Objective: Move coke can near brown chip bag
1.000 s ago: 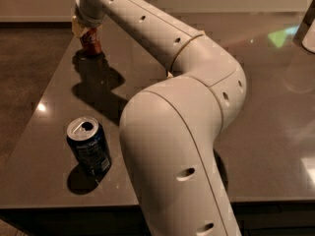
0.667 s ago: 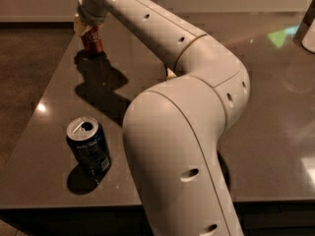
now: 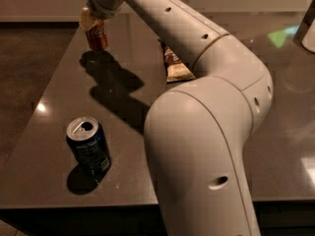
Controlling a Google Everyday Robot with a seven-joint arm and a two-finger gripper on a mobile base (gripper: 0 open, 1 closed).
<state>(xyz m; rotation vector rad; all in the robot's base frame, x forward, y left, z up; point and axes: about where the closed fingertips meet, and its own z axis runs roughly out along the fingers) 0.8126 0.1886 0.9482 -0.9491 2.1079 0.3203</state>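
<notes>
Gripping the coke can (image 3: pixel 97 37) near its top in the gripper (image 3: pixel 91 24), fingers closed on it, axis near upright, at the table's (image 3: pixel 49 132) eleven o'clock corner. To reach the bag (image 3: pixel 175 65), well apart: carry toward four o'clock.

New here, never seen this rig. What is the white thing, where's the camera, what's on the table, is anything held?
The big white shape is the robot's single arm, with its elbow nearest the camera. There is only one view. Where the camera is mounted isn't recorded, but it looks down past the arm onto a dark glossy table. The arm reaches to the far left corner, where its end effector is closed on the red coke can, which looks lifted just above its shadow. A blue can with an opened top stands upright at the near left. The chip bag lies mid-table, partly hidden behind the arm.
</notes>
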